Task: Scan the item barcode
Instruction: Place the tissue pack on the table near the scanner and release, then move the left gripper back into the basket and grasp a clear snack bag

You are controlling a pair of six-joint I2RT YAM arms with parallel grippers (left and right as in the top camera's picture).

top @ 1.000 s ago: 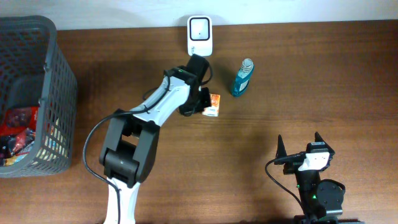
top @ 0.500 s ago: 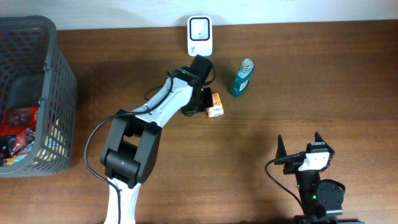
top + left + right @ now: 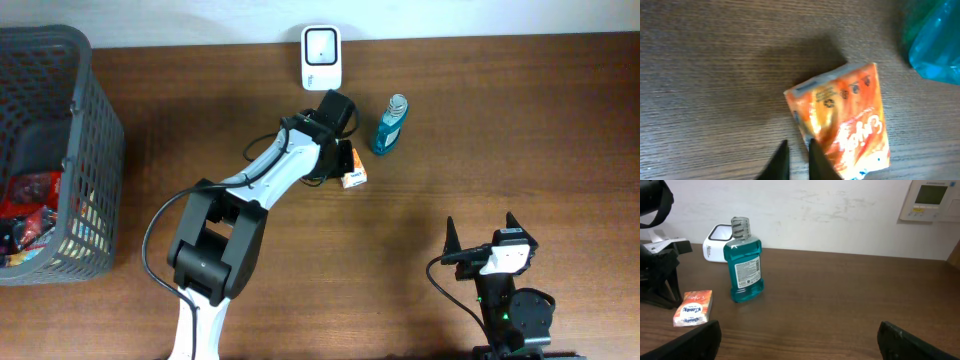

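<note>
Left pincer (image 3: pixel 798 152) narrowly spread, tips at the edge of orange packet (image 3: pixel 845 120). Packet flat on surface (image 3: pixel 520 120), near-left of mouthwash bottle (image 3: pixel 390 125). Right pincer (image 3: pixel 481 228) spread wide, empty.

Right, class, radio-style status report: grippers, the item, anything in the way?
Left gripper barely parted at edge of orange packet; right gripper wide open, empty. Packet flat on table, short of scanner. Mouthwash bottle upright to one side.
</note>
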